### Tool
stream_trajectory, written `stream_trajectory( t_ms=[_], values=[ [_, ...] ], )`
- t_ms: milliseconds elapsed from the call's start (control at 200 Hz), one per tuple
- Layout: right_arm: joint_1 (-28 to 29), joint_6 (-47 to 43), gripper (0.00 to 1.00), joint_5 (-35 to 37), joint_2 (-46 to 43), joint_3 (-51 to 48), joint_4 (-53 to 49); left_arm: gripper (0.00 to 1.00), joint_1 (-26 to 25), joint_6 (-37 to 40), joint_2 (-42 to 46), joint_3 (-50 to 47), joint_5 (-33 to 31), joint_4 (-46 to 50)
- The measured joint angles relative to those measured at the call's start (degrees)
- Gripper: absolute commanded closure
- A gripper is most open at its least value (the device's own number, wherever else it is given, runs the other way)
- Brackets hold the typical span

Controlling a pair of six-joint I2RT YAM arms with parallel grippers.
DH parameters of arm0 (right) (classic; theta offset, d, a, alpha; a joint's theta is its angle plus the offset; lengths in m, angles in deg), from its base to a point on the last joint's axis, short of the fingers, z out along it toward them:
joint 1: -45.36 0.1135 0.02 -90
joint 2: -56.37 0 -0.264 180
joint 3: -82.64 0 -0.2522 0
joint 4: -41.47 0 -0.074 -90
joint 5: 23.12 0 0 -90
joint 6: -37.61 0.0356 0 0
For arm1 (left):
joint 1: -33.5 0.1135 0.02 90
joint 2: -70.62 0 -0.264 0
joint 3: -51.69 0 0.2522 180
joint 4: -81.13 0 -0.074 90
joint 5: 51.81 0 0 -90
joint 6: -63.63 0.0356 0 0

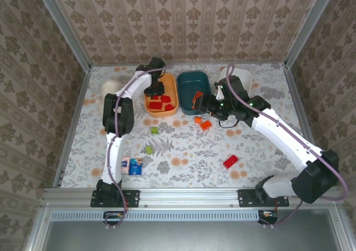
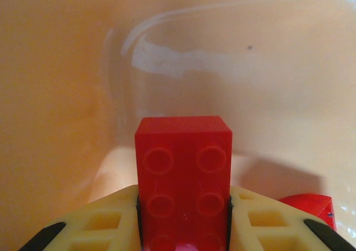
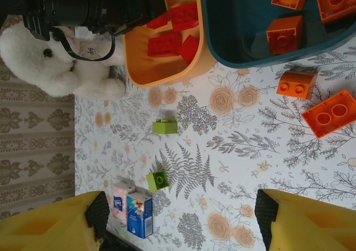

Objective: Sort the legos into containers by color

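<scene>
One red brick [image 1: 230,162] nearest, alone; two green bricks [image 1: 149,149] left of centre; two orange bricks [image 1: 206,125] just beside teal bowl [image 1: 189,83]; right gripper [image 3: 178,223] wide, empty, above them; left gripper [image 2: 183,202] inside orange bowl [image 2: 67,95], clamping red lego [image 2: 183,162]; white bowl [image 1: 247,77] behind right arm.

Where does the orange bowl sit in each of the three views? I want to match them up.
Top external: orange bowl upper centre, left of the teal bowl.
Left wrist: its wall spans the background behind the gripped red lego.
Right wrist: top centre, beside the white bear.
Shared landmark: loose red legos lying inside it.
</scene>
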Motion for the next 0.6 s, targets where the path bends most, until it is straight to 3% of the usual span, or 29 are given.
stream_trajectory(
  t_ms=[195,405,510,605],
  values=[
    [0.0,-1.3,0.27,0.0,1.0,1.4,-0.5,0.43,0.0,-1.5,0.0,0.8,1.0,0.8],
    [2.6,-5.5,0.28,1.9,4.8,5.3,-3.1,0.37,0.0,-2.4,3.8,1.2,1.8,1.5],
    [6.9,-8.1,0.28,3.4,9.5,8.3,-4.0,0.34,0.0,-3.1,11.2,-1.9,1.8,0.7],
    [11.7,-9.7,0.29,4.9,14.7,11.3,-4.9,0.32,0.0,-4.4,23.1,-11.1,1.7,-1.4]
  ],
)
